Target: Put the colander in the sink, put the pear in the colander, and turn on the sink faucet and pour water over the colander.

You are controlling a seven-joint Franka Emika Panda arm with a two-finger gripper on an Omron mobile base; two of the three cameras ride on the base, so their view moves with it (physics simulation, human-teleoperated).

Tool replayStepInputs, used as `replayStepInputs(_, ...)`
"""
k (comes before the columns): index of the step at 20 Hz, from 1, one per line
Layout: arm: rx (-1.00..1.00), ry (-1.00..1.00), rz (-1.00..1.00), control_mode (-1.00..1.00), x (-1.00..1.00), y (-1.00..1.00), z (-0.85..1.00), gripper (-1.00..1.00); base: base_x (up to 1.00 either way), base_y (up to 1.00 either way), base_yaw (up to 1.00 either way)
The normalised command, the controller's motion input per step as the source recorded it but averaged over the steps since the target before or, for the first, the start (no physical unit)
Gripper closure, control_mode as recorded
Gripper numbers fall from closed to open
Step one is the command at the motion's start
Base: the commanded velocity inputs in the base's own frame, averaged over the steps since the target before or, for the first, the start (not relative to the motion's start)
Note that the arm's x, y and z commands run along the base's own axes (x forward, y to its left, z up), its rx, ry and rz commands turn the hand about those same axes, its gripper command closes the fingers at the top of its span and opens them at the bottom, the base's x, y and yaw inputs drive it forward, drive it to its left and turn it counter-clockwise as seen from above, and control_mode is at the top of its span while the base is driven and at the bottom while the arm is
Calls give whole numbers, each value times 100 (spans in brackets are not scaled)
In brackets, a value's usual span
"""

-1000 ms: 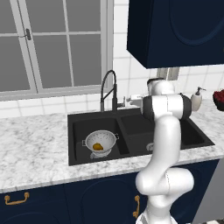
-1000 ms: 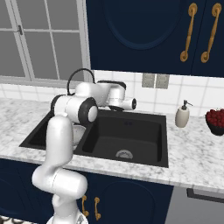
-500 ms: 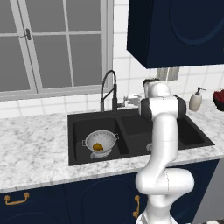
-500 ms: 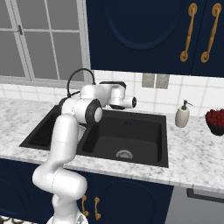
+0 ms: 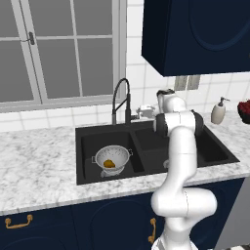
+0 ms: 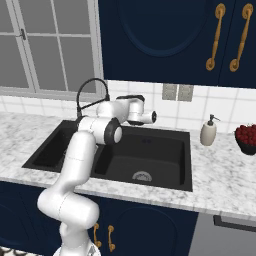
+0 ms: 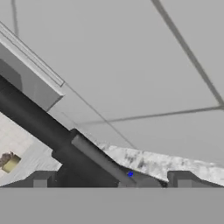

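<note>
The white colander sits in the left basin of the black sink, and the golden pear lies inside it. The black gooseneck sink faucet rises behind the divider. My gripper is at the faucet's base, just right of it, and it is open. In the hand view the gripper has its fingertips on either side of the faucet's grey lever, without pinching it. Water is out of view.
A white soap dispenser and a dark bowl of red fruit stand on the counter to the right. The right basin lies under my arm. The tiled wall is close behind the faucet, and dark cabinets hang overhead.
My elbow has swung slightly to the right in the right base view. The hand has stayed beside the faucet and the jaws have stayed open.
</note>
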Motion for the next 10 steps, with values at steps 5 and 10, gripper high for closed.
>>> replayStepInputs(5,0,3,0,-100,38,1,-16,-100,0,0,0)
replayStepInputs(10,0,2,0,-100,37,6,-12,-100,0,0,0)
